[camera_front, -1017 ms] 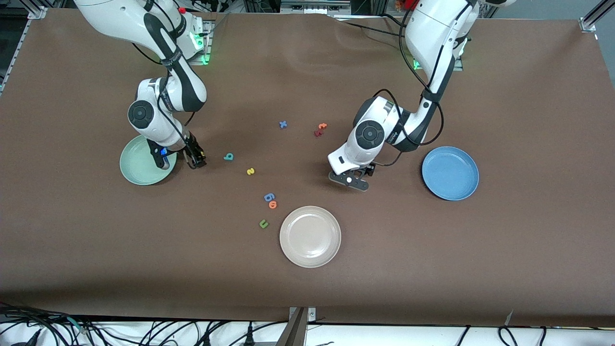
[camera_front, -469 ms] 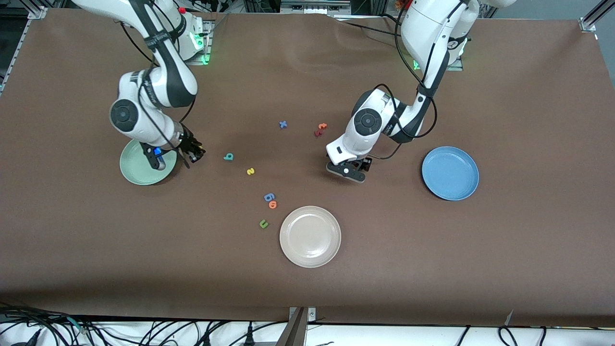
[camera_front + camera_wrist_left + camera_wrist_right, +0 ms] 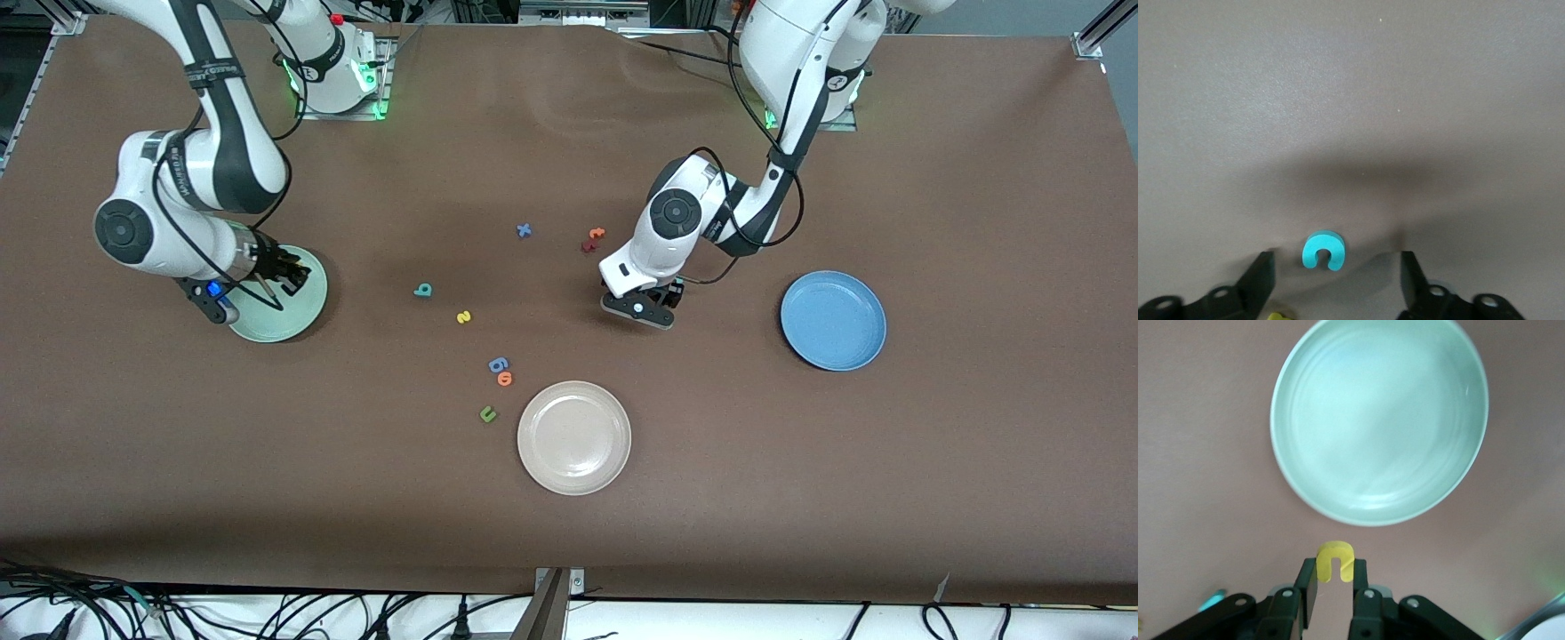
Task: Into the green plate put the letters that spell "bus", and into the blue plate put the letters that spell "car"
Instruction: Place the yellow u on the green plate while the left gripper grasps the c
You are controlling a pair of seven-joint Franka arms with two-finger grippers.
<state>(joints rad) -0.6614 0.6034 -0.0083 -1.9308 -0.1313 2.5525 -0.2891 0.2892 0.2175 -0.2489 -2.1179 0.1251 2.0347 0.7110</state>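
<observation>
Pinching the yellow "u" (image 3: 1335, 561), the right tool (image 3: 283, 277) hangs over the green plate (image 3: 300, 322); left tool (image 3: 1335, 277) spread around the teal "c" (image 3: 1323, 250).

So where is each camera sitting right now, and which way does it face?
Front view: high across the table, facing both arms' bases.
Left wrist view: looks down at the teal "c" between the left gripper fingers.
Right wrist view: right gripper pinching the yellow "u", green plate below.
Shared: green plate, front and right wrist views.
</observation>
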